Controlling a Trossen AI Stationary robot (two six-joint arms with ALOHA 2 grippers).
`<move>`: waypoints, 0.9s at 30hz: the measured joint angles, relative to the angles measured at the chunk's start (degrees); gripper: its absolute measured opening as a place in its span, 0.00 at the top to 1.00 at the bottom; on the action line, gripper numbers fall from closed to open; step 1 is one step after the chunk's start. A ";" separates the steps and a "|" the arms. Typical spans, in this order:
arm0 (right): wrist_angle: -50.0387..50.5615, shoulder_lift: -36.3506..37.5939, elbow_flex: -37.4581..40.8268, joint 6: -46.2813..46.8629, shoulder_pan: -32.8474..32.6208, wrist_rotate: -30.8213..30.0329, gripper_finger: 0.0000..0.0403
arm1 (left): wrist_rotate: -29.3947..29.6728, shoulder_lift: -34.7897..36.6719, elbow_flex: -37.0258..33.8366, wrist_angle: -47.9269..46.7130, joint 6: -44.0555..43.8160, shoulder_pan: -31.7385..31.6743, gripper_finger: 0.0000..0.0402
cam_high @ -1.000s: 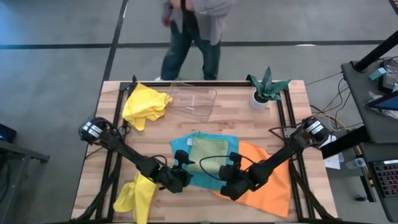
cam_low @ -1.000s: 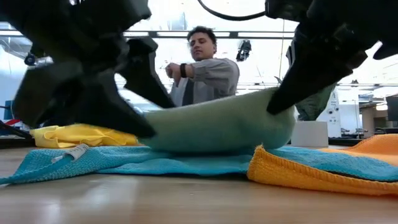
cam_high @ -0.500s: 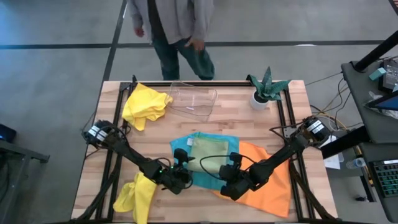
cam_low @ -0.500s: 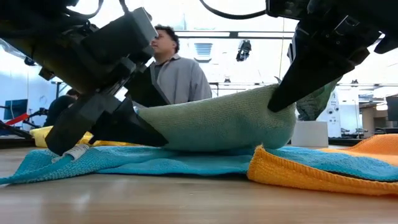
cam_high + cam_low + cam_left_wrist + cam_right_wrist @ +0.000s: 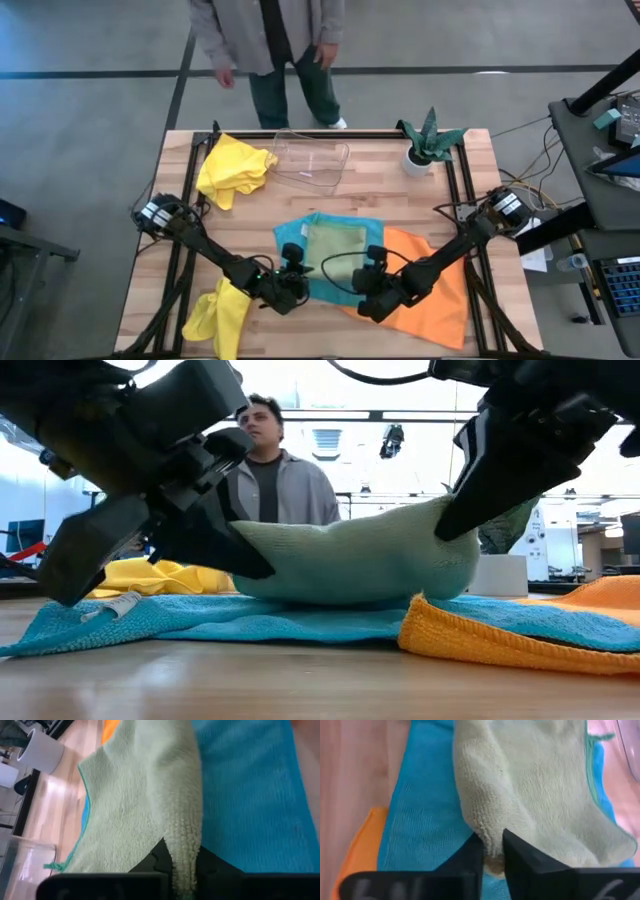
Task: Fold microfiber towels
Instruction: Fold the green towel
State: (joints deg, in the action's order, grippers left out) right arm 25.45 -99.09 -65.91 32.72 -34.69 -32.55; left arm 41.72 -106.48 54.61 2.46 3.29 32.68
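End effectors (image 5: 182, 870) (image 5: 492, 852) pinch sage green towel (image 5: 335, 243) edge.

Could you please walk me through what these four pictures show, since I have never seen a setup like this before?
This is a robot with two dark arms working at a wooden table. One picture looks straight down from above, one looks level across the tabletop, and two come from cameras on the arms' wrists.

On the table lie a blue towel and an orange towel, with a green towel on top. Two yellow towels, one crumpled at the back and one at the front edge, a clear tray and a small plant sit around them. A person stands behind the table.

The left gripper and right gripper each pinch a near corner of the green towel between their fingers, so it bulges up between them.
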 joint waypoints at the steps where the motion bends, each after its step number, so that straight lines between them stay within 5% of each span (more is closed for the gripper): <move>1: 0.00 0.00 0.00 -1.61 -0.34 0.00 0.84 | -0.38 0.02 0.37 0.02 -0.03 -0.08 0.99; 15: -1.41 -1.57 -0.44 -3.31 -5.36 -5.19 0.35 | -5.52 1.51 1.79 -0.03 -4.10 -2.01 1.00; 27: -2.59 -7.86 -1.95 -4.92 -6.30 -14.17 0.36 | -8.96 3.61 1.72 -0.07 -5.97 -2.99 1.00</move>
State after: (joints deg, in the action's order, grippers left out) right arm 22.87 -106.95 -67.86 27.79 -40.99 -46.72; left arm 32.76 -102.87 56.34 2.39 -2.68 29.69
